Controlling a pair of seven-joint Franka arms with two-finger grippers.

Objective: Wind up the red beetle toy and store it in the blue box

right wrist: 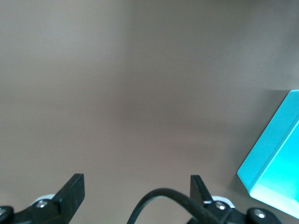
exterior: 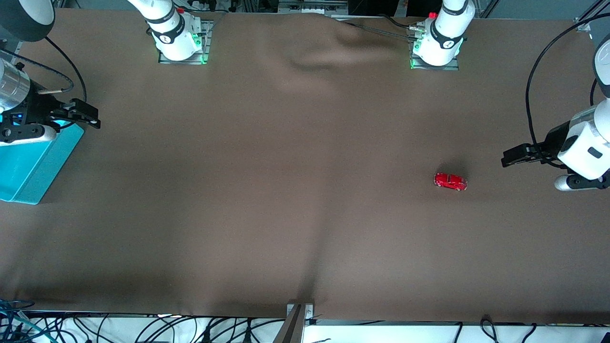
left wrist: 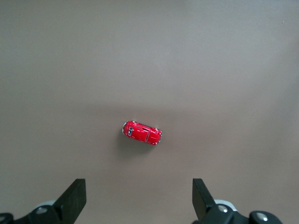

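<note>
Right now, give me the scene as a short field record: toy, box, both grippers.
toy: red beetle toy on its wheels on the brown table cloth, toward the left arm's end
box: blue box at the right arm's end, far from the toy
left gripper: open, empty, up beside the toy
right gripper: open, empty, over the box's edge

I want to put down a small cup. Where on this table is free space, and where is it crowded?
Free: the wide brown cloth between the blue box and the red beetle toy, and the strip nearer the front camera. Crowded: the right gripper above the box, and the left gripper beside the toy; both are open.
</note>
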